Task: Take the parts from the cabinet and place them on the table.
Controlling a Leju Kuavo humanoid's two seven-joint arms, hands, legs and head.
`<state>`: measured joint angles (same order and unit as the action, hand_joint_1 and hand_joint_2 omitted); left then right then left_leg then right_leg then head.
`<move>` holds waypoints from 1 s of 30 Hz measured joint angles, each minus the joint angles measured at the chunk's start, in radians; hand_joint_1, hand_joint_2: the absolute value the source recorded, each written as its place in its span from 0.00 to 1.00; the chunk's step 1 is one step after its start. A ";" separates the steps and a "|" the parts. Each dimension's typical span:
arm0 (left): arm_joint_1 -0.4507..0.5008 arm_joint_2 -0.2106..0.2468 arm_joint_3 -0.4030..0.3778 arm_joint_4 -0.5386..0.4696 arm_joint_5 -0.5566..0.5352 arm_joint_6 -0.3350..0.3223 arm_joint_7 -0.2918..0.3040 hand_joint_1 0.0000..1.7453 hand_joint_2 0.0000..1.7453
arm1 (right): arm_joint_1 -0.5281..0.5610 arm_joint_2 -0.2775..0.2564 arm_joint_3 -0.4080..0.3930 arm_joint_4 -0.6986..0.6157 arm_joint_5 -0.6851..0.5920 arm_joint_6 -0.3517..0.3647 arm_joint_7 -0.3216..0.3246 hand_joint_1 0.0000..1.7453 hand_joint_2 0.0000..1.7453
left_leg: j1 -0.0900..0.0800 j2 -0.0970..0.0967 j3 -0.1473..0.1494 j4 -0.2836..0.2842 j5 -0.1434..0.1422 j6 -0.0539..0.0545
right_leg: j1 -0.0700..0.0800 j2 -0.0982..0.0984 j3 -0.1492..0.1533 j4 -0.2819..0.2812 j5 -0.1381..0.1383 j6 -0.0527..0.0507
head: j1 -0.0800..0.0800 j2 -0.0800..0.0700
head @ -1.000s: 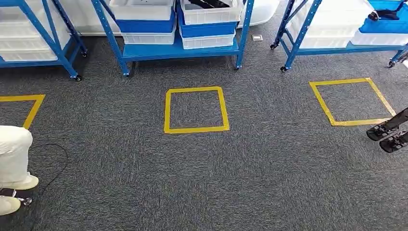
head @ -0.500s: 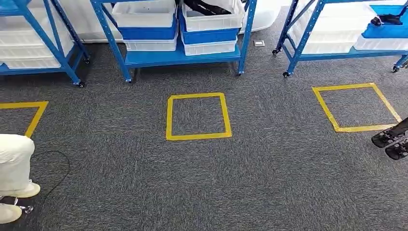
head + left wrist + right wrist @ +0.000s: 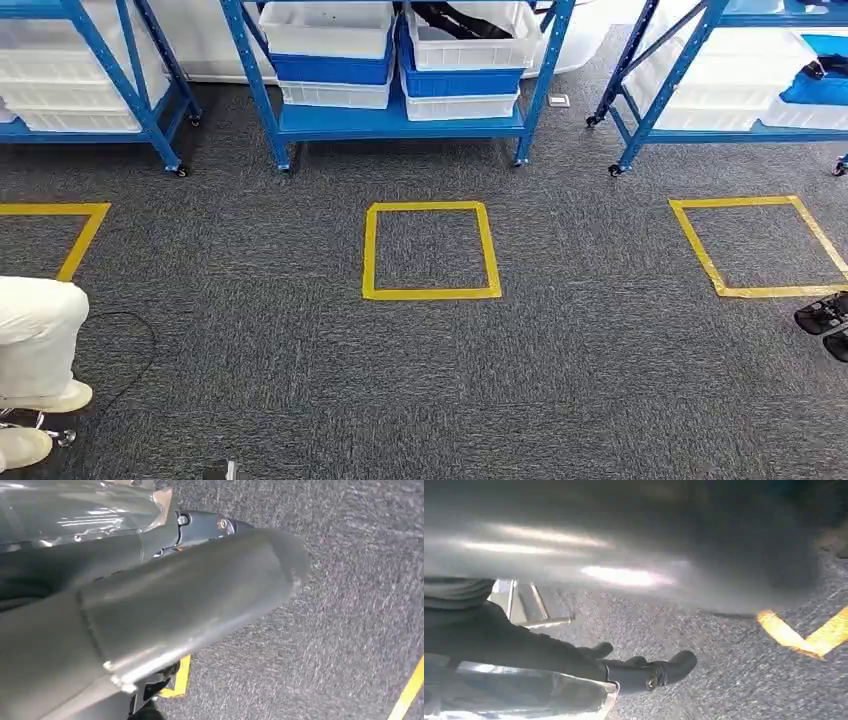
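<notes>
Carpet (image 3: 560,370): you are on the approach step.
Rack (image 3: 400,118): well ahead of both hands.
Bins (image 3: 465,45): dark parts (image 3: 450,17) inside.
Left hand (image 3: 150,615), right hand (image 3: 589,670): hanging; grip cannot be told.
Next: walk closer, then reach.

1. The blue metal shelf rack (image 3: 400,118) is cut off by the head view's top edge, so its upper tiers cannot be seen.
2. The black parts (image 3: 455,15) in the white plastic bin (image 3: 470,45) are partly cut off; their shape cannot be told.
3. The right hand (image 3: 826,322) is out of the head view; its fingers' pose is unclear.
4. The left hand (image 3: 150,605) is a close grey blur; its fingers are hidden.
5. A person's white trouser leg (image 3: 38,335) is cut at the left edge.
</notes>
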<state>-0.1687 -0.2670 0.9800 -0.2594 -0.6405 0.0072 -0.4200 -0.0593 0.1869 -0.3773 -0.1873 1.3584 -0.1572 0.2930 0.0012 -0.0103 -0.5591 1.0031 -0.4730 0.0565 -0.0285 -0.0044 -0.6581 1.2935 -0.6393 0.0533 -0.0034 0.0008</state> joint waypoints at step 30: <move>-0.014 0.000 -0.043 0.001 -0.013 0.016 0.050 0.00 0.00 | 0.003 0.010 -0.042 0.000 -0.013 -0.017 0.021 0.00 0.00 | 0.001 0.013 -0.065 0.028 0.037 -0.041 | 0.020 -0.001 0.180 -0.308 0.093 -0.051 | -0.009 0.000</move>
<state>-0.1830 -0.2674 0.9373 -0.2586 -0.6531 0.0233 -0.3704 -0.0561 0.1968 -0.4192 -0.1873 1.3455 -0.1743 0.3140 0.0026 0.0025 -0.6239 1.0306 -0.4356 0.0150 -0.0089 -0.0050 -0.4784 0.9857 -0.5459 0.0026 -0.0122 0.0008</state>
